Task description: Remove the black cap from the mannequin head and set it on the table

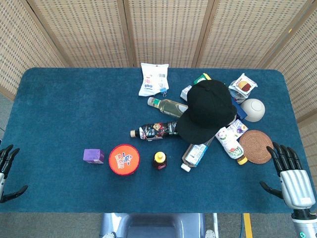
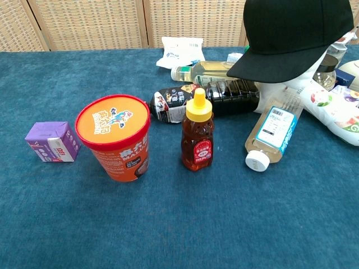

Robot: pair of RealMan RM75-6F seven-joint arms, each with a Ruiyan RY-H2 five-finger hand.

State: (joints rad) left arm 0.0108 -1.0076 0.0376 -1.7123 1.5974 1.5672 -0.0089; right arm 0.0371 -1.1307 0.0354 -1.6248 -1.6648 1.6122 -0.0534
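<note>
Black cap (image 1: 207,110) sits on the mannequin head (image 2: 291,72), so nothing's lifted off yet. The right hand (image 1: 290,176) waits near-right of the cap with fingers spread and empty; the left hand (image 1: 7,171), far left, looks spread too, parked clear of the clutter.

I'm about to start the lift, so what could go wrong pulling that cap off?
Bottles lie packed against the mannequin head; a reaching right hand could roll them. The cap may drag the head over as it lifts. Bare table lies mostly on the left, so the cap must cross the clutter.
</note>
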